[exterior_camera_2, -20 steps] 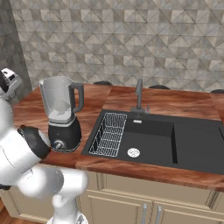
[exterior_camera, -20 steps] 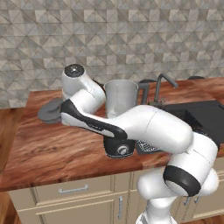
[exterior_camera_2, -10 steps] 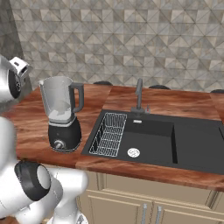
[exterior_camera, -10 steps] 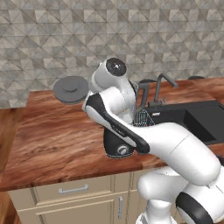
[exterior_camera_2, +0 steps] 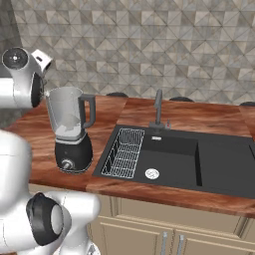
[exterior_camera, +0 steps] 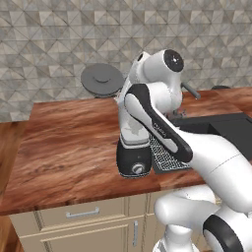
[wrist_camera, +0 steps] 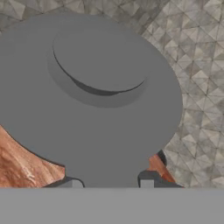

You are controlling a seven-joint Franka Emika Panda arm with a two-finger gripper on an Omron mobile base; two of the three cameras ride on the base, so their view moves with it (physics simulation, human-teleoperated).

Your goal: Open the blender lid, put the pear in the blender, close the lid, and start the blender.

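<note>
The blender lid (exterior_camera: 102,78), a flat dark grey disc with a raised centre knob, hangs in the air in front of the tiled wall, just left of the blender. In the hand view the blender lid (wrist_camera: 96,100) spreads wide, and my gripper (wrist_camera: 109,183) is shut on its near edge, a fingertip at each side. The blender's clear jar (exterior_camera_2: 69,112) stands with its top uncovered on the black base (exterior_camera_2: 73,155), whose silver knob (exterior_camera: 137,169) faces the front. My arm hides most of the jar in the left base view. The pear is out of view.
A black sink (exterior_camera_2: 177,159) with a wire dish rack (exterior_camera_2: 123,152) and a faucet (exterior_camera_2: 158,107) lies to the right of the blender. The wooden counter (exterior_camera: 69,142) stretches to the left, ending at its edge near the wall.
The arm has swung to the right and upward with the lid in its grip, from low over the left counter to a spot high beside the blender.
</note>
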